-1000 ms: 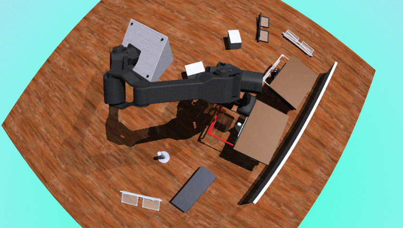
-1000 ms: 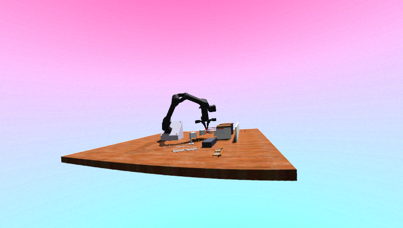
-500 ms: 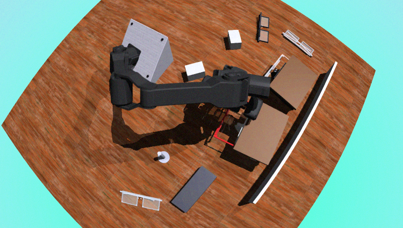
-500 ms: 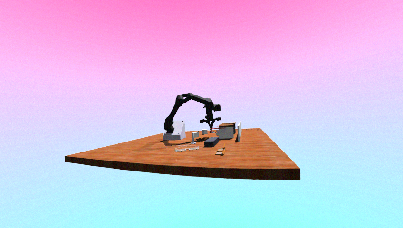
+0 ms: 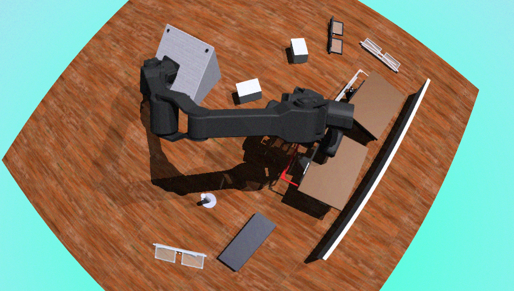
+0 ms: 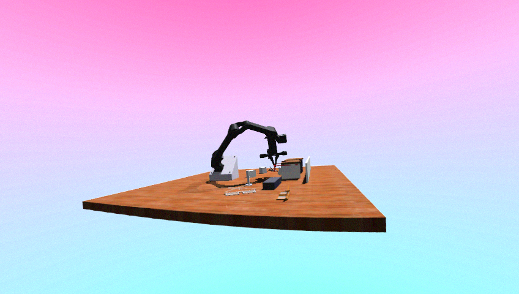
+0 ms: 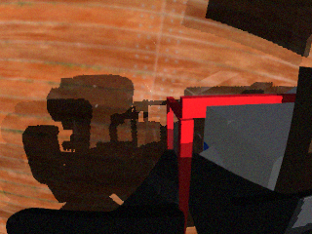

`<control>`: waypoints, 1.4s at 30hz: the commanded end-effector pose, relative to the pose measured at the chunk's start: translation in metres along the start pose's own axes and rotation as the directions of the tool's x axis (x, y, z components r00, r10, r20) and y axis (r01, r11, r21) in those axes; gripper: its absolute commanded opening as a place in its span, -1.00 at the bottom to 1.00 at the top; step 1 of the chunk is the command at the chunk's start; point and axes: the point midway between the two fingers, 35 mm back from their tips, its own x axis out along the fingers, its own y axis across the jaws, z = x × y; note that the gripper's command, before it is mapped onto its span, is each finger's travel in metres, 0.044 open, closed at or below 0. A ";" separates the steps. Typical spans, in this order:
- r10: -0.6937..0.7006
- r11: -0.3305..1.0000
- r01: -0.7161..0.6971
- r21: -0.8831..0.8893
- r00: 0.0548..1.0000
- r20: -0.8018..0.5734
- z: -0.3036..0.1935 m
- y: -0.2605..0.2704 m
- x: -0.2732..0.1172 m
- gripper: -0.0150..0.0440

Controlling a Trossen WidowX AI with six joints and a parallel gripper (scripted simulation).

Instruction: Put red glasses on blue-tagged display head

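My gripper (image 6: 274, 165) (image 7: 175, 156) is shut on the front frame of the red glasses (image 5: 283, 175) (image 7: 195, 106). It holds them above the table, their front facing the nearer display head (image 5: 333, 174) (image 6: 290, 171) (image 7: 249, 141). In the top view a gap shows between the red front and that head's face, and one temple reaches to the head's side. A small blue tag (image 7: 206, 145) shows on this head in the wrist view. The arm hides the other temple in the top view. The other head (image 5: 378, 104) has a white frame (image 5: 348, 85) in front of its face.
A long white panel (image 5: 360, 202) (image 6: 307, 169) stands behind both heads. A dark block (image 5: 246, 241) (image 6: 271, 183) and a small white stand (image 5: 210, 200) are on the near side. Two white-topped boxes (image 5: 248, 86) (image 5: 299, 46) and dark glasses (image 5: 330, 36) lie beyond the arm.
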 end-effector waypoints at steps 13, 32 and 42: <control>0.003 1.000 -0.004 -0.006 1.000 -0.006 0.001 -0.014 0.003 -0.49; 0.003 1.000 -0.004 -0.006 1.000 -0.006 0.001 -0.013 0.006 -0.49; 0.003 1.000 -0.004 -0.005 1.000 -0.006 0.001 -0.013 0.009 -0.49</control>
